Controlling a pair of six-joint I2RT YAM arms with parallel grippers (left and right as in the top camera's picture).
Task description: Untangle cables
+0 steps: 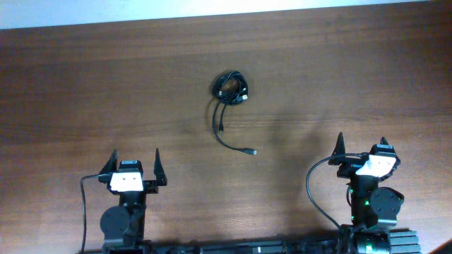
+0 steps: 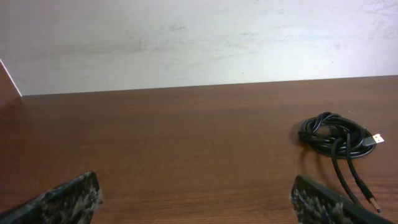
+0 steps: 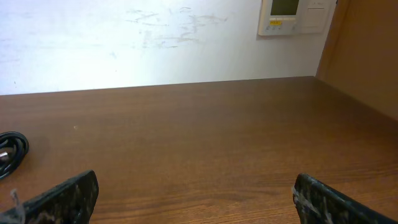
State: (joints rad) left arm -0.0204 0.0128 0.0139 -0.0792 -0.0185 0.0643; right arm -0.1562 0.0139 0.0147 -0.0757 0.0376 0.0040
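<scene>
The cables (image 1: 231, 89) lie on the table (image 1: 85, 85) as one small bundle, about midway between its left and right edges and nearer to the far edge. Two loose ends run out of the bundle toward the near edge. The left gripper (image 1: 135, 156) is by the near edge, left of the bundle and well apart from it. The right gripper (image 1: 361, 140) is by the near edge too, on the right. A wall (image 2: 186, 37) rises behind the far edge, with a panel (image 3: 295, 15) on it toward the right corner.
</scene>
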